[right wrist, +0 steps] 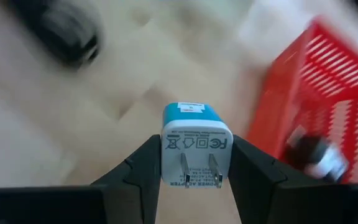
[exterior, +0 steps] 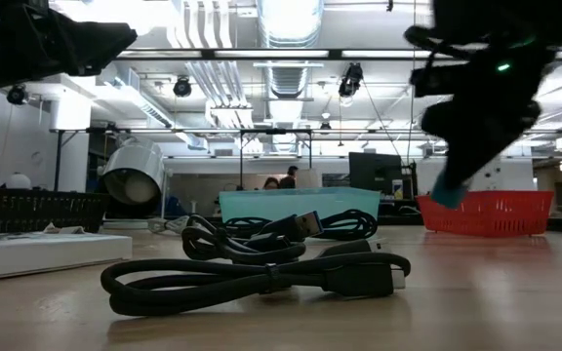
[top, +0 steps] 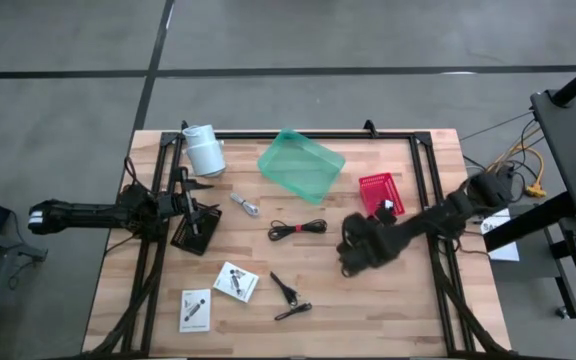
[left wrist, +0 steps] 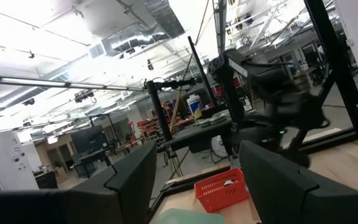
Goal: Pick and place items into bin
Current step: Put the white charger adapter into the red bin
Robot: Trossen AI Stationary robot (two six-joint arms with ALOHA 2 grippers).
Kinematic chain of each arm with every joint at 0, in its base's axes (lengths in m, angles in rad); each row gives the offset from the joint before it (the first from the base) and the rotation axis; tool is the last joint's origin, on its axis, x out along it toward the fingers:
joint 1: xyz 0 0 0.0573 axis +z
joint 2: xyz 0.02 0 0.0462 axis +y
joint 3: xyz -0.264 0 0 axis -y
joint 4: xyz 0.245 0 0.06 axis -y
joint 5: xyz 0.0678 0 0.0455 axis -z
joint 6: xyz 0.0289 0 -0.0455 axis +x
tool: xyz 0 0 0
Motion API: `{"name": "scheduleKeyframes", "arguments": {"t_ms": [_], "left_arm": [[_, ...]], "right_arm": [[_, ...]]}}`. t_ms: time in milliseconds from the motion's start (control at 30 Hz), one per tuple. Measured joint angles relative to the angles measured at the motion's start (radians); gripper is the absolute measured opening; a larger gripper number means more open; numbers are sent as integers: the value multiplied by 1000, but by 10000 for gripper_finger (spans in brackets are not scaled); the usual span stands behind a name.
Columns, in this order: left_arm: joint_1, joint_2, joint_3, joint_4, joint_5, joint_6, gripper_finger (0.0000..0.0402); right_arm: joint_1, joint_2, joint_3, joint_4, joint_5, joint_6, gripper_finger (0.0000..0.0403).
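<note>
My right gripper (top: 353, 252) hangs over the table's middle right, near the red basket, shut on a small white-and-blue wall charger (right wrist: 196, 149). The teal bin (top: 301, 163) rests tilted at the far middle. A coiled black cable (top: 298, 229), a small white-grey cable, two white packets (top: 236, 282) (top: 195, 309) and short black cables (top: 286, 290) lie flat on the wood. My left gripper (left wrist: 197, 155) is open and holds nothing; it hovers over the black slotted basket at the left. My right gripper pinches the charger's white body (right wrist: 196, 163) between its two fingers, one on each side face. The two metal prongs (right wrist: 197, 168) point back at the wrist and the blue end (exterior: 447, 192) sticks out below. The fingers slant down from above; the charger is lifted clear.
The red slotted basket (top: 380, 193), with a small object inside (right wrist: 316, 158), stands just beyond my right gripper. A white cylinder (top: 204, 150) lies at the far left. Black frame rails (top: 423, 190) run along both table sides. Bare wood lies in front of the right gripper.
</note>
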Motion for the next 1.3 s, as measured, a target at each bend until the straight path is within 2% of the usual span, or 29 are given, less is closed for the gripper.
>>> {"name": "scheduleKeyframes", "arguments": {"t_ms": [133,400,633,867,1100,1300], "left_arm": [[0,2,0,0,0,0,215],[0,9,0,-1,0,0,215],[0,9,0,0,0,0,215],[0,11,0,3,0,0,215],[0,12,0,3,0,0,215],[0,11,0,3,0,0,215]], "right_arm": [[-71,-31,8,-2,74,-61,136],[-219,-177,-3,-133,83,-75,136],[-369,-338,-85,-113,-57,-181,136],[-462,-475,-204,99,-213,-336,136],[-494,-516,-249,97,-224,-343,138],[-495,-512,-272,95,-231,-342,177]]}}
